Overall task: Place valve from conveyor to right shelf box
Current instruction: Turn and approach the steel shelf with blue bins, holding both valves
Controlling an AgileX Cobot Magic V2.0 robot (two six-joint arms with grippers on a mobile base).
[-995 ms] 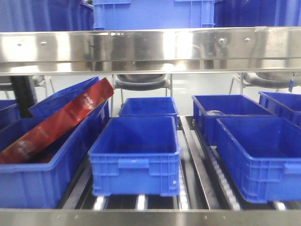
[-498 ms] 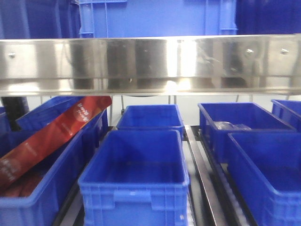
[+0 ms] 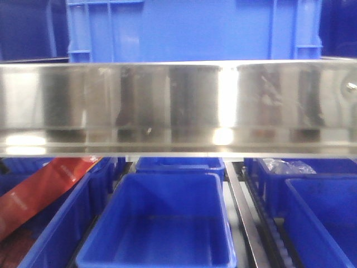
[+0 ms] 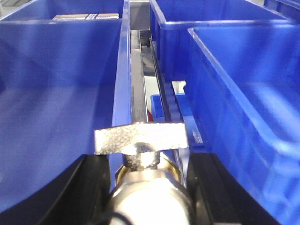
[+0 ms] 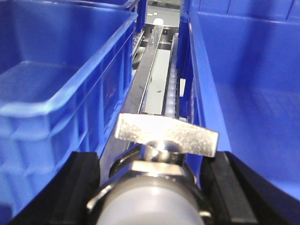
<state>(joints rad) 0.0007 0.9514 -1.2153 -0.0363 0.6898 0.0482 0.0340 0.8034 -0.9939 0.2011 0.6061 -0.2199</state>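
Left fingers (image 4: 82,197) clench a valve (image 4: 143,185) facing the gap between blue boxes (image 4: 56,93); right fingers (image 5: 77,187) grip a second valve (image 5: 161,187) (flat handle uppermost) between boxes on the shelf (image 3: 167,106).

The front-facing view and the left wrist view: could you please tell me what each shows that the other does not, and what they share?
Only the front-facing view shows the shelf with its shiny front lip, a long red packet and a clear bag. Only the left wrist view shows the valve between the left gripper's black fingers. Both show blue boxes with a metal rail running between them.
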